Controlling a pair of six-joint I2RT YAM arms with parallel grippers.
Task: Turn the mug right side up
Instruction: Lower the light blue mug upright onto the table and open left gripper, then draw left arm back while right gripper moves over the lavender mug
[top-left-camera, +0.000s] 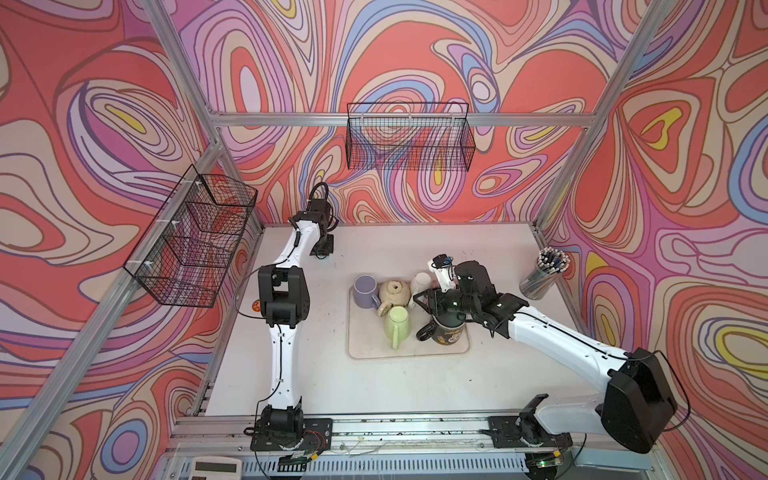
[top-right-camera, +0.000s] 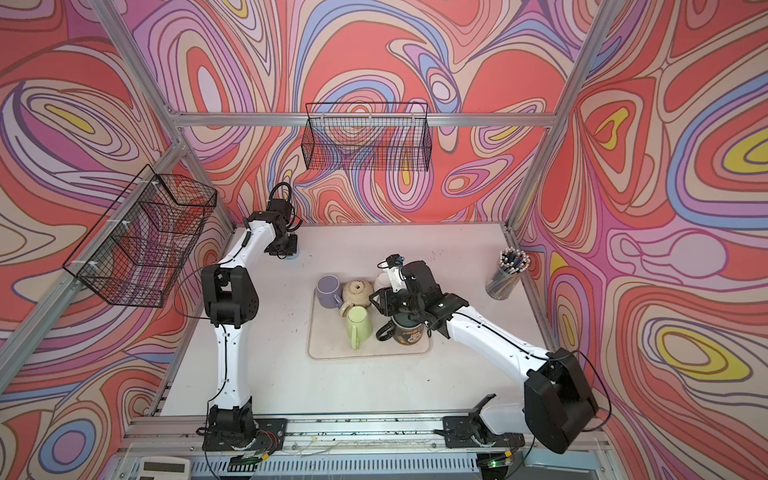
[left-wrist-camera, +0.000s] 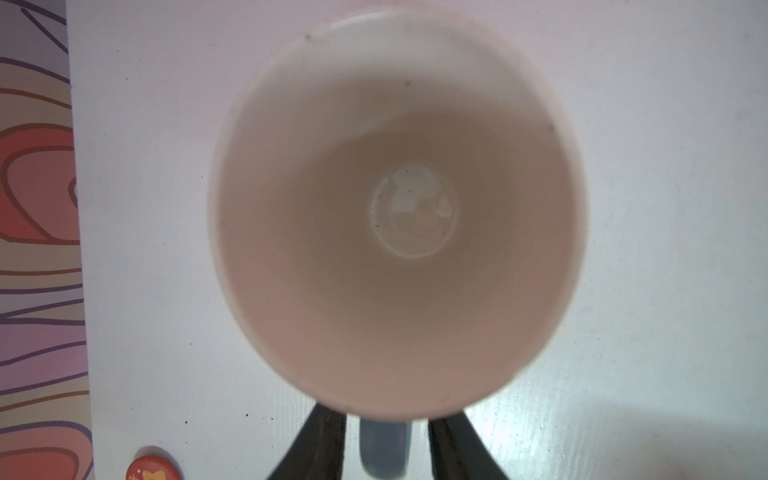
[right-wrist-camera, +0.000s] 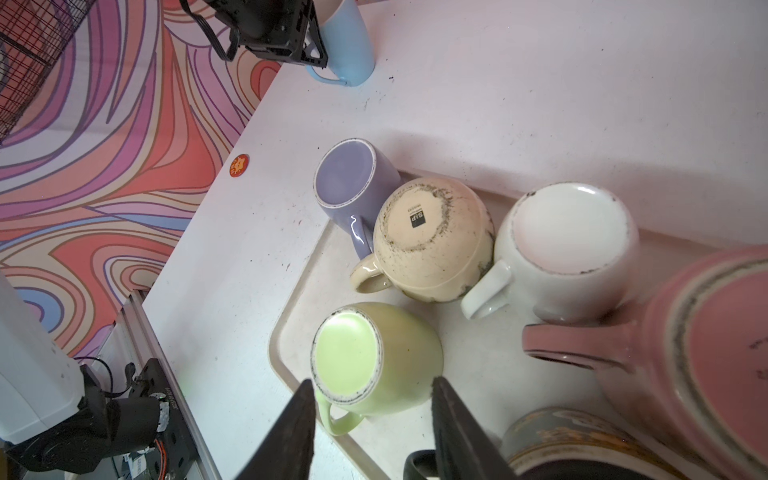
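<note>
While the left gripper (left-wrist-camera: 386, 415) hangs right over it, the blue mug (left-wrist-camera: 399, 208) stands mouth up on the white table (left-wrist-camera: 665, 166), away from the tray (right-wrist-camera: 297, 316). We see its handle between the two fingers, and they seem spread and not touching it, though that part is blurry. Our right gripper (right-wrist-camera: 372, 379) hovers above the tray with its fingers apart, holding nothing.

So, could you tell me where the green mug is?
In both top views the green mug sits upside down on the tray, in front of the beige mug, left of the dark mug.
</note>
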